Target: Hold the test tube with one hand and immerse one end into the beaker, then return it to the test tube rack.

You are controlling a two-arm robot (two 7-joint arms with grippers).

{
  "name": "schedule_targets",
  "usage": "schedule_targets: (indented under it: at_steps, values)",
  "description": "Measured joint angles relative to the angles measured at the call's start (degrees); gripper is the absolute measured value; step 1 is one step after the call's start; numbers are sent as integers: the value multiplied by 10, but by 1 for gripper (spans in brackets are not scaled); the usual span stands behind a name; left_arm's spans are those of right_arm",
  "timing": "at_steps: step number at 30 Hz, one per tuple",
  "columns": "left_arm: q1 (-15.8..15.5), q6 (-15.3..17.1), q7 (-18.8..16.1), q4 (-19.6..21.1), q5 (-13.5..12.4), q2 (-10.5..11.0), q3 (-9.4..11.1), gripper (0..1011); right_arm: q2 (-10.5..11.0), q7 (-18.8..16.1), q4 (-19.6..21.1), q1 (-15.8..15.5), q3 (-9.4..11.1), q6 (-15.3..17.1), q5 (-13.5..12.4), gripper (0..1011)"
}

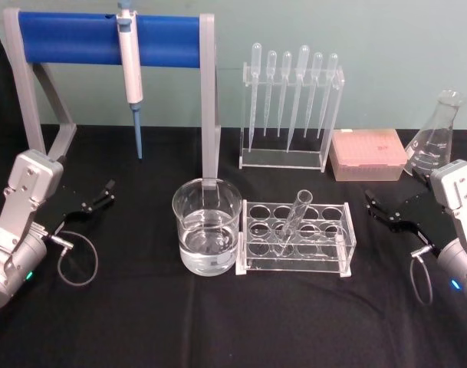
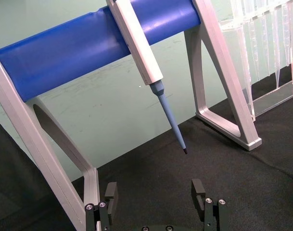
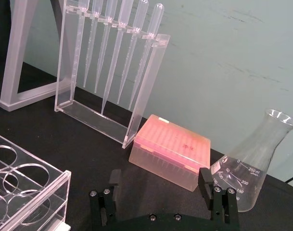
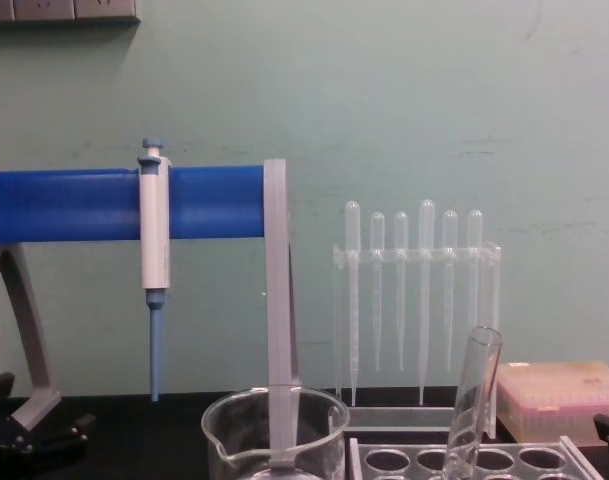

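The left gripper [image 1: 97, 197] rests at the left, jaws wide open. The beaker [image 1: 207, 222] holds water [image 1: 208, 251]. Just beside it, the test tube [image 1: 295, 217] leans in the test tube rack [image 1: 345, 244]. It looks light, smooth and easy to break, so grab its top part softly. The right gripper [image 1: 380, 209] rests open too.
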State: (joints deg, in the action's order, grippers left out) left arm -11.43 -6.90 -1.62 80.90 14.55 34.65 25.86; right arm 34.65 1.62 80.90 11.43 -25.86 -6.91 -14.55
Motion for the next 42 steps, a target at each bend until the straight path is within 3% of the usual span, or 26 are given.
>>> schedule_targets:
  at_steps: [42]
  values:
    - [0,0,0,0,0,0,0,1000,0,0,0,0,0,0,0,1004]
